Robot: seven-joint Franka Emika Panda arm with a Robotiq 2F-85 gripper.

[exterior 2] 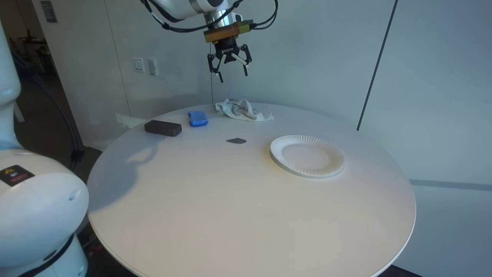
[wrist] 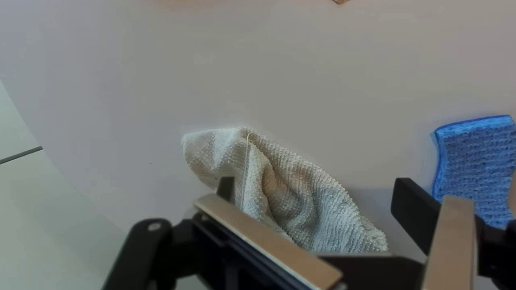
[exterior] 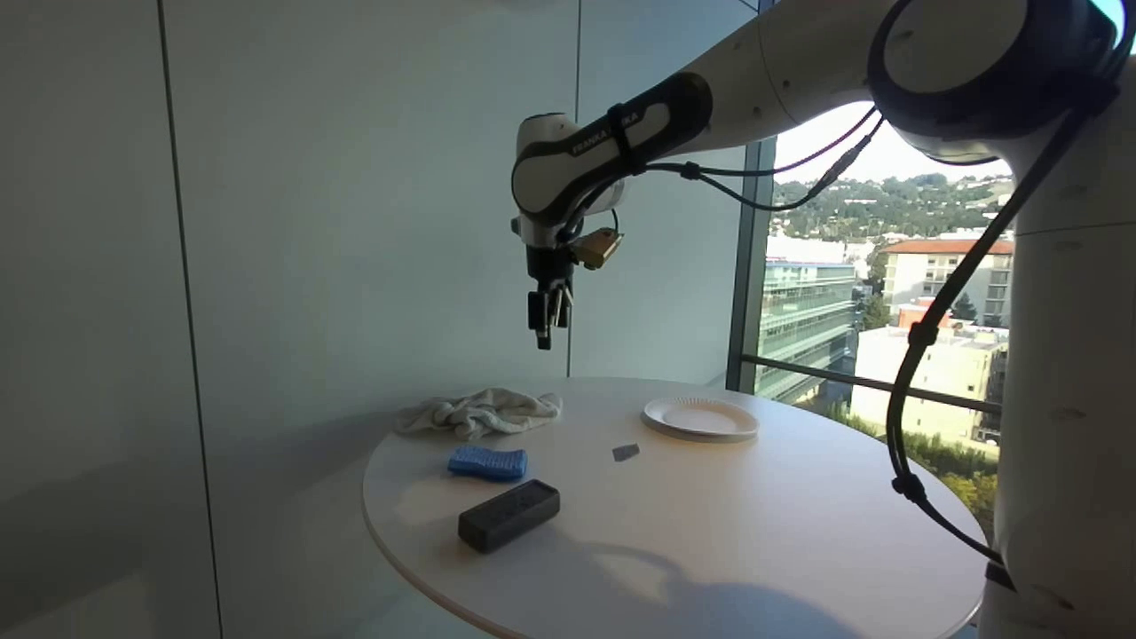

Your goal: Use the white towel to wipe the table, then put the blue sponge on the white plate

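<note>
The towel (wrist: 308,201) lies crumpled below the 2 spread jaws of the gripper (exterior 2: 233,77), the sponge (wrist: 475,163) below to 1 side.

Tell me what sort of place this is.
Probably an office-type room on an upper floor: there's a round table, a smooth panelled wall and a big window looking out over buildings.

Smooth, pale panelled walls (exterior: 355,222) bear two white rectangular fixtures (exterior 2: 138,65) and adjoin a tall, dark-framed glass window (exterior: 879,284). Outside, sunlight falls on pale buildings (exterior: 932,366) and a wooded hillside (exterior: 919,206).
</note>
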